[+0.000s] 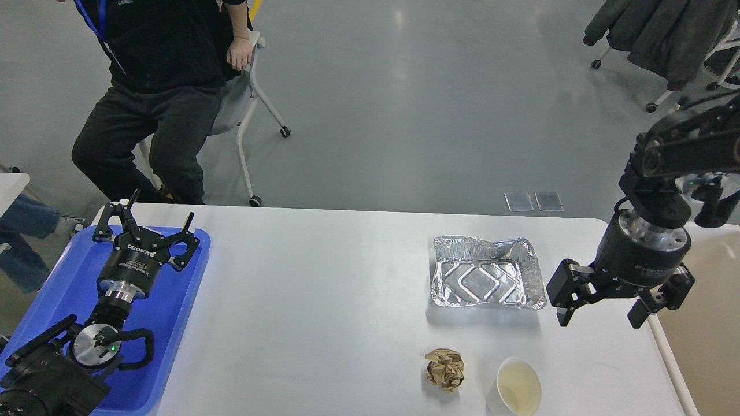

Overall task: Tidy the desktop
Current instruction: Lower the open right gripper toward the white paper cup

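The white desktop (324, 312) fills the middle of the head view. On its right part lie a crumpled foil tray (487, 280), a brown crumpled paper ball (444, 370) and a white paper cup (516, 387) at the front edge. My right gripper (601, 319) is open and empty, pointing down above the desktop just right of the foil tray. My left gripper (150, 224) is open and empty over the blue tray (173, 323) at the far left.
A cream-white deep bin (708, 323) stands against the desktop's right edge. A seated person (167, 86) on a wheeled chair is behind the desktop's far left corner. Dark coats are draped over a wheeled chair at the far right.
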Available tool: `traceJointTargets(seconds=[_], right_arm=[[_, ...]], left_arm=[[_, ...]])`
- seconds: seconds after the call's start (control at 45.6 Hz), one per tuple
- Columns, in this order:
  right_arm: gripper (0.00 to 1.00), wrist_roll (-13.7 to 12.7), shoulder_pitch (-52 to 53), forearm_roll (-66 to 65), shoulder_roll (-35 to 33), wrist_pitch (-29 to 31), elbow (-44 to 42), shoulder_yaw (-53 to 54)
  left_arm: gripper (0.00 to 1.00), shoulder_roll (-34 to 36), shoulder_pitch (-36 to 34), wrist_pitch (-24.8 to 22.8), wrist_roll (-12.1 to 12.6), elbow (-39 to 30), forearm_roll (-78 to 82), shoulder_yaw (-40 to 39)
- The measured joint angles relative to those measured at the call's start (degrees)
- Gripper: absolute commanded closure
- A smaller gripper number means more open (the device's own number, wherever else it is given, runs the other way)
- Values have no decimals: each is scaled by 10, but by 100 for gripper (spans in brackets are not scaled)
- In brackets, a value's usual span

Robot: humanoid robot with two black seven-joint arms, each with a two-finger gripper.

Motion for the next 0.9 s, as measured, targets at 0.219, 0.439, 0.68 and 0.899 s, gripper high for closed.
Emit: traceJointTargets(seconds=[0.219,0.439,0.68,0.899], right_arm=[[1,-2,-42,-22,-2,-28,17,30],[0,-3,-72,-29,-13,-62,20,55],[0,-3,-133,-37,-8,-136,17,77],[0,-3,-173,-41,-4,-169,15,88]], left_arm=[[1,0,0,0,0,0,0,0],[1,0,0,0,0,0,0,0],[1,0,0,0,0,0,0,0],[1,0,0,0,0,0,0,0]])
